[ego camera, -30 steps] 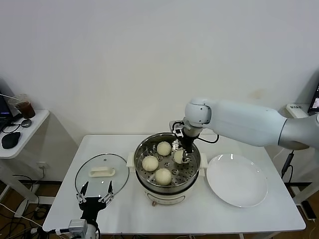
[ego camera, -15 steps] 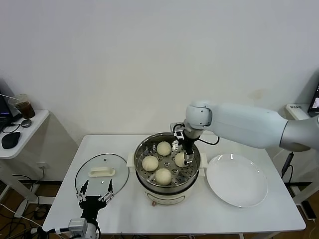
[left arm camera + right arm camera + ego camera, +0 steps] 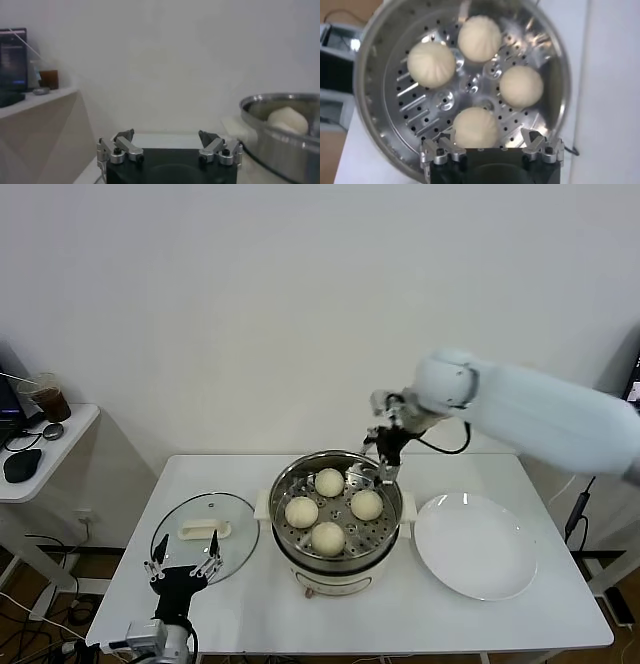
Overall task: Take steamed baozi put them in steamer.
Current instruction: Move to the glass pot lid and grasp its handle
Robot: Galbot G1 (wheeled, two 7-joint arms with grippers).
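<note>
Several pale cream baozi lie on the perforated tray of the shiny steamer (image 3: pixel 283 485), among them one at the back (image 3: pixel 329 481), one on the left (image 3: pixel 301 511) and one on the right (image 3: pixel 366 504). My right gripper (image 3: pixel 386 466) hangs open and empty above the steamer's back right rim, clear of the buns. Its wrist view looks straight down on the steamer (image 3: pixel 370 75), with the nearest baozi (image 3: pixel 475 127) just under the open right gripper (image 3: pixel 490 137). My left gripper (image 3: pixel 182 565) is parked open at the table's front left; the left gripper (image 3: pixel 166 136) holds nothing.
A glass lid (image 3: pixel 205 529) with a white handle lies left of the steamer, just beyond the left gripper. A flat white plate (image 3: pixel 475 546) sits to the right. A side table (image 3: pixel 70 429) with a cup (image 3: pixel 50 399) stands at far left.
My right gripper opened, left the right-hand baozi on the tray, and rose up and back toward the right. The left gripper shifted only slightly.
</note>
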